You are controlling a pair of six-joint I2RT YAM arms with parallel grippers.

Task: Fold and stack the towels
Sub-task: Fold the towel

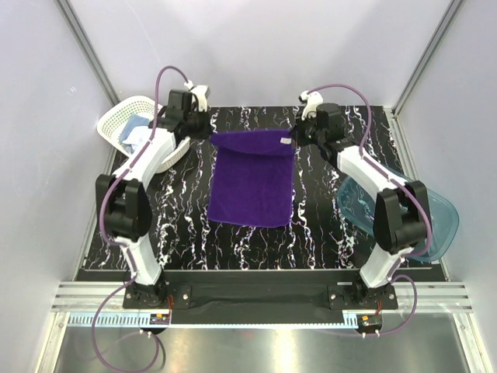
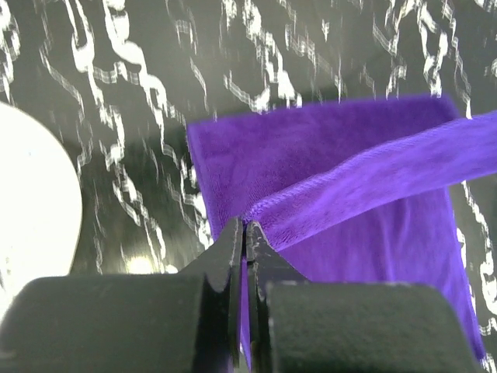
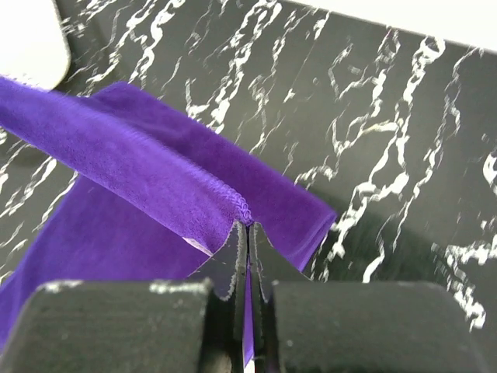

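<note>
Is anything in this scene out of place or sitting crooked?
Yes. The blue tub juts past the right edge of the black tabletop, and the white basket overhangs its far left corner. Both look displaced. The purple towel looks straight.

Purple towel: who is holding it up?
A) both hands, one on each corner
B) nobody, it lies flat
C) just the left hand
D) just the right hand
A: the left hand is pinched shut on one far corner of the purple towel, and the right hand on the other.
</note>
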